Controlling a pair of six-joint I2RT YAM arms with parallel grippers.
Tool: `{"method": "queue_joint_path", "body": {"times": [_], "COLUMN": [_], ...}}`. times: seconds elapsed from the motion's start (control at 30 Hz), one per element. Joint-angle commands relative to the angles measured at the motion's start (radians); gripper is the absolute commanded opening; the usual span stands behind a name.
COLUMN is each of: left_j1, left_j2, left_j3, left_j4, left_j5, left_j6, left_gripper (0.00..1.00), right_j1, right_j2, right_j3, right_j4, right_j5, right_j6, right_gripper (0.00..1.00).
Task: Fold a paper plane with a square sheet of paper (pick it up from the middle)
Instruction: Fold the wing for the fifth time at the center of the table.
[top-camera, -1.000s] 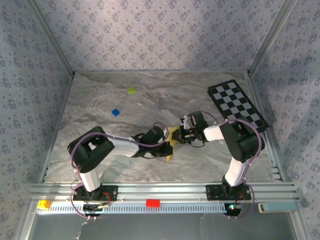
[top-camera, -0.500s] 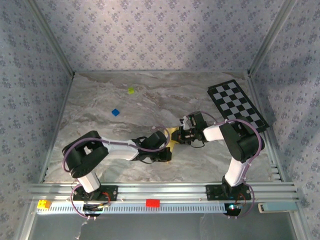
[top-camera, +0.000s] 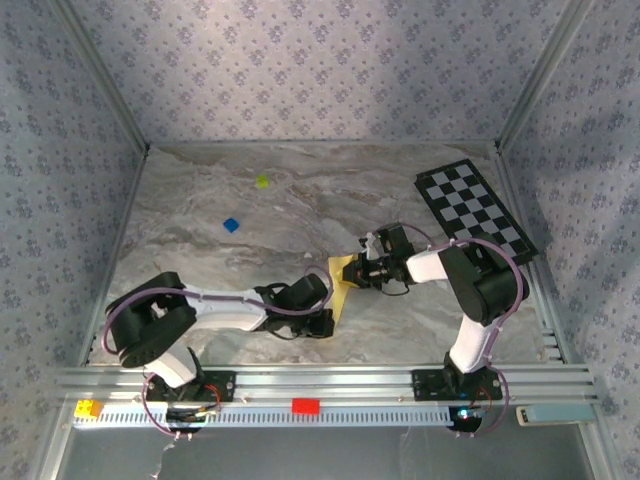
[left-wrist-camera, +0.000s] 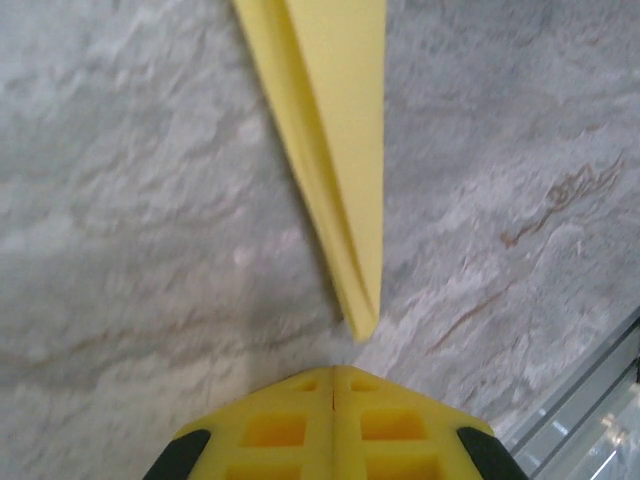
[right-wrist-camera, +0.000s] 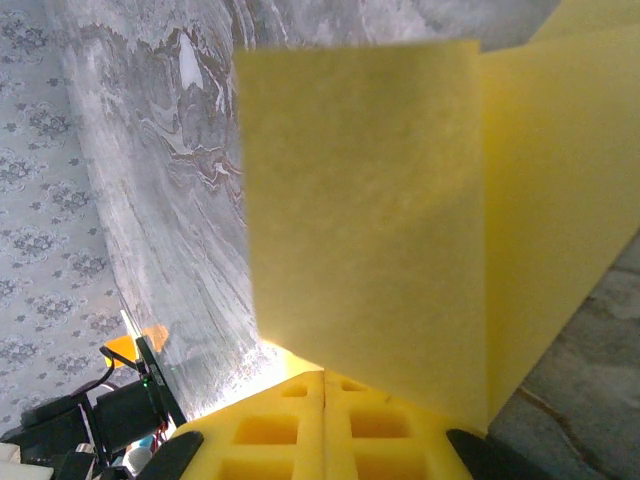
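At the near edge, the rail (top-camera: 400, 412) carried two small blocks, one yellow block (top-camera: 88, 408) at its left end and one red block (top-camera: 305, 405) near the middle, with the bases of the two arms bolted just behind it. The left arm reached low across the marbled worktop (top-camera: 200, 200) toward the centre. Its left end effector (left-wrist-camera: 333, 375) had both yellow fingers pressed together with nothing between them, and the pointed tip of the paper lay just ahead of them on the surface. There was one paper plane (top-camera: 340, 282), a slim yellow dart with layered folds along its length, lying between the two end effectors a little right of centre. Its tip pointed toward the near edge. The right end effector (right-wrist-camera: 322, 378) met it from the right at its far end, fingers closed on the yellow paper, a flap of which stood up straight before that wrist camera. Farther back lay one blue block (top-camera: 231, 224), and beyond it one yellow-green block (top-camera: 262, 181), well apart from the plane. One black-and-white checkered board (top-camera: 475, 210) rested at the far right.
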Motion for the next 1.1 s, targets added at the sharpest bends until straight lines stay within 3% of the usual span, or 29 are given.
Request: {"method": "queue_joint_path", "body": {"times": [0.0,0.13,0.33,0.67,1.07], "left_j1": [0.006,0.083,0.174,0.178,0.177], "left_j2": [-0.079,-0.1,-0.016,0.164,0.233], "left_j3": [0.0,0.015,0.105,0.199,0.172], "left_j4": [-0.029,0.065,0.114,0.157,0.081], "left_j5": [0.004,0.01,0.042,0.071,-0.034], "left_j6": [0.02,0.014,0.017,0.012,-0.003], "left_gripper": [0.05,0.07,0.09,0.06,0.02], "right_j1": [-0.007,-0.002,0.002,0.004,-0.004], "right_j2": [0.038,0.04,0.047,0.044,0.025], "right_j3": [-0.015,-0.017,-0.014,-0.015,-0.019], "right_j4": [-0.078,-0.067,-0.057,-0.053,-0.048], "right_j5": [0.115,0.115,0.112,0.113,0.097], "right_j6": [-0.018,-0.007,0.004,0.009,0.012], "right_gripper": [0.06,0.06,0.06,0.06,0.07]}}
